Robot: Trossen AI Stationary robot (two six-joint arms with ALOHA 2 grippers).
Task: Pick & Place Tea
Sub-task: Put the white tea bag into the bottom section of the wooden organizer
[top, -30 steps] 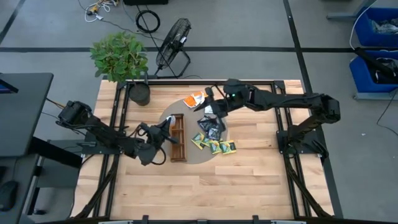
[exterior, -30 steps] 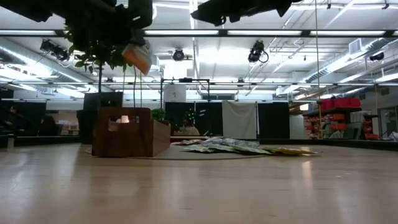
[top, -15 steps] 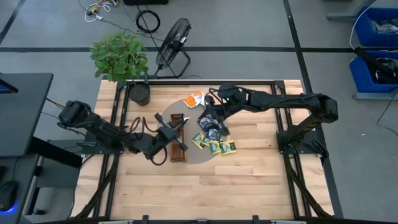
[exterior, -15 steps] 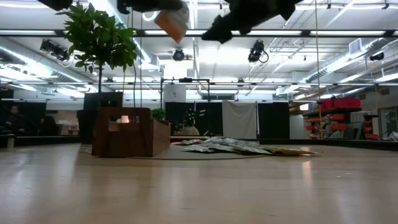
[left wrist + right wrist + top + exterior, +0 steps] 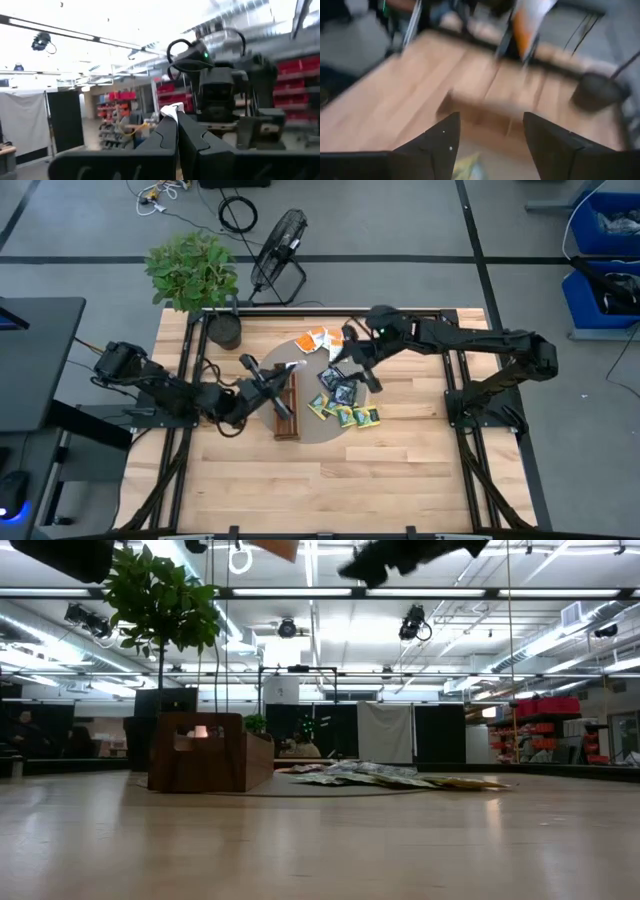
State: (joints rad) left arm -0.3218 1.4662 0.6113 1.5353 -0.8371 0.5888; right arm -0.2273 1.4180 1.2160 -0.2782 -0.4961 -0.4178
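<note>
Pinching an orange-and-white sachet (image 5: 291,366) over the wooden tray (image 5: 287,406), the left gripper (image 5: 283,367) is clamped tight. The right wrist view shows the right gripper (image 5: 490,132) with fingers apart, empty.

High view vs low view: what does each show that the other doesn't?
Only the high view: the left tool shut on a sachet above the wooden tray, the open right tool above the loose sachets, the fan on the floor, and a few orange-and-white sachets beyond the tray.

Only the low view: the room behind the table.

Both: tray, plant, pile of sachets.
</note>
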